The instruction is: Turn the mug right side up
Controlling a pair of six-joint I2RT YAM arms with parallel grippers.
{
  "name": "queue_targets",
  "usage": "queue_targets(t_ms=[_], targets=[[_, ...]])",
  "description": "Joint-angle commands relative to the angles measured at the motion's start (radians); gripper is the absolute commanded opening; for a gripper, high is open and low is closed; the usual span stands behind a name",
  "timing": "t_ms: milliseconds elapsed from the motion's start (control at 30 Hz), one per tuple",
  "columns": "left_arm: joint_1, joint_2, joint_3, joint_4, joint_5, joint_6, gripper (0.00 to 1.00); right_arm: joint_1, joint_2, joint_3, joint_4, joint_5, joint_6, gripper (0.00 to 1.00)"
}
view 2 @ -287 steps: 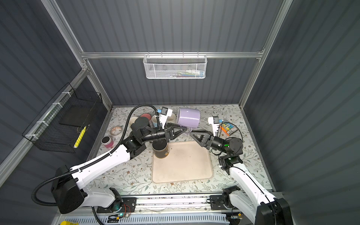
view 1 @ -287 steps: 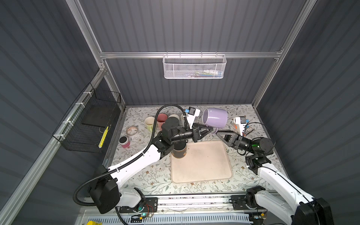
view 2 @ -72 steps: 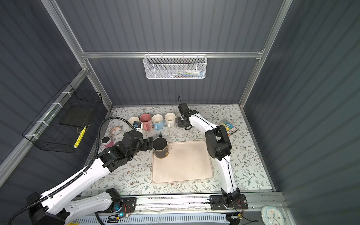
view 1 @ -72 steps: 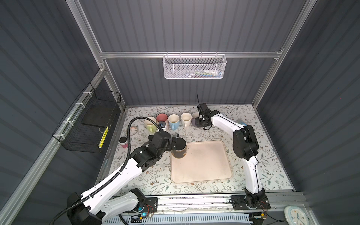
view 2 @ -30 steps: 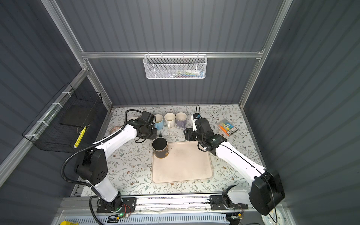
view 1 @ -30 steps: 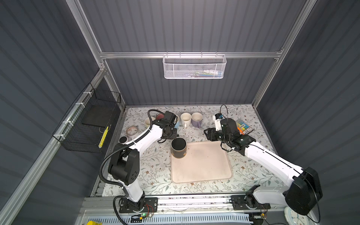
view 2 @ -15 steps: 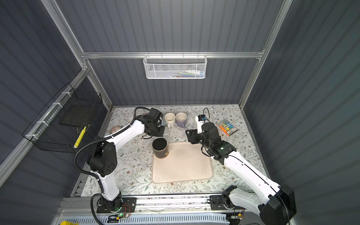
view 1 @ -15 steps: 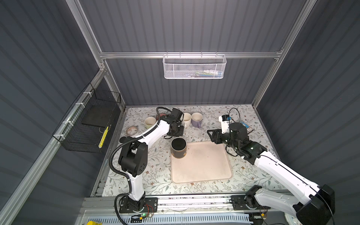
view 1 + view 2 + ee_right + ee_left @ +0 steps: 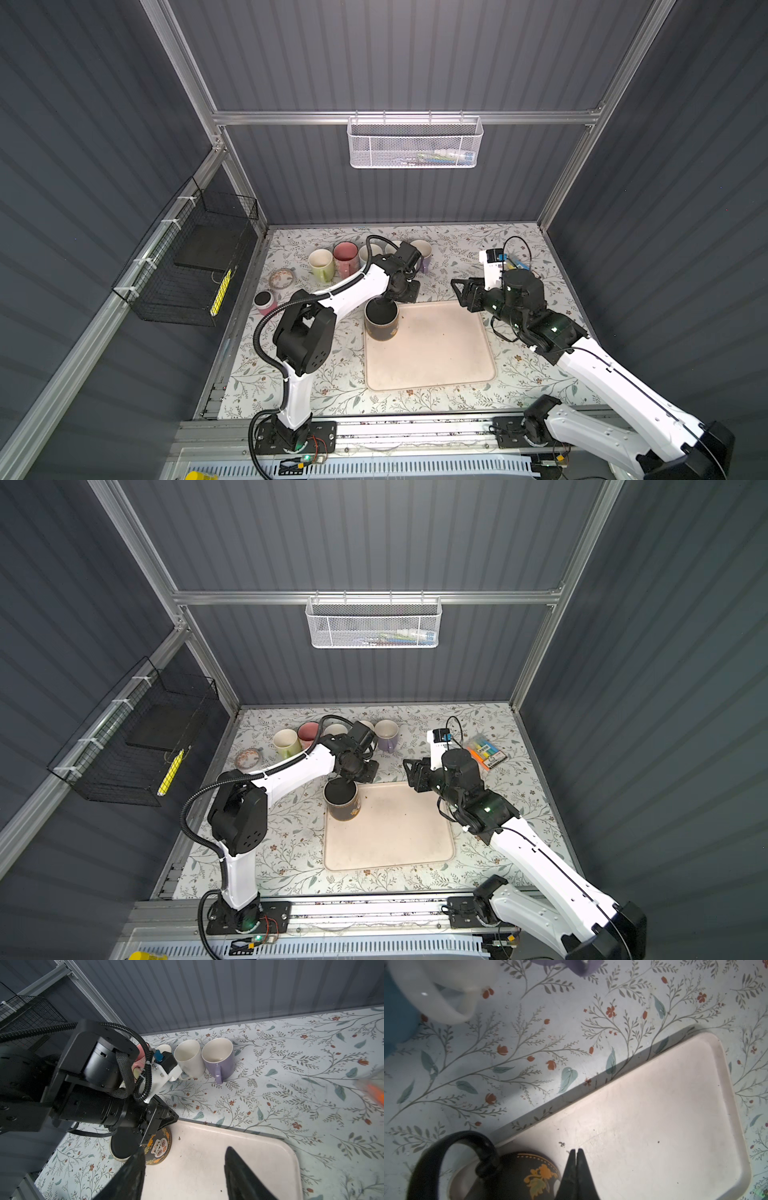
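On the tray (image 9: 436, 353) corner, the black mug (image 9: 381, 322) bears orange floral print.

Floral-patterned table (image 9: 457, 257), beige tray (image 9: 436, 353) centred toward front edge, row of mugs (image 9: 188, 1059) along back edge from green mug (image 9: 321, 262) to purple mug (image 9: 387, 734), tape roll (image 9: 282, 277) and small pink pot (image 9: 263, 300) by left edge, marker pack (image 9: 486, 750) near back-right corner.

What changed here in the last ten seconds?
The purple mug, earlier up in the air on its side, now stands upright in the back row of mugs. The right gripper has let go and pulled back, open; the left gripper has shut, empty, by the black mug. That mug and the tray stayed put.
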Motion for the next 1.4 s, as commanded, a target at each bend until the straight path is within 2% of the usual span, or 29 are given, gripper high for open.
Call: queue_targets(t_ms=[0,167,633,1133,1367], targets=[[-0.019,0.011,0.031,-0.024,0.005,-0.026,0.02,0.004,-0.026,-0.013,-0.005,0.030,-0.002,0.61],[-0.002,0.011,0.032,-0.064,-0.063,0.008,0.01,0.004,-0.019,-0.010,-0.009,0.023,-0.003,0.61],[0.146,-0.011,-0.037,-0.089,-0.070,0.058,0.00,0.003,-0.002,-0.007,-0.009,0.017,-0.002,0.62],[0.160,-0.123,-0.190,-0.067,-0.102,0.048,0.00,0.004,0.037,0.016,-0.003,-0.012,0.001,0.61],[0.159,-0.203,-0.315,-0.060,-0.111,0.032,0.00,0.004,0.040,0.018,-0.005,-0.020,0.003,0.61]])
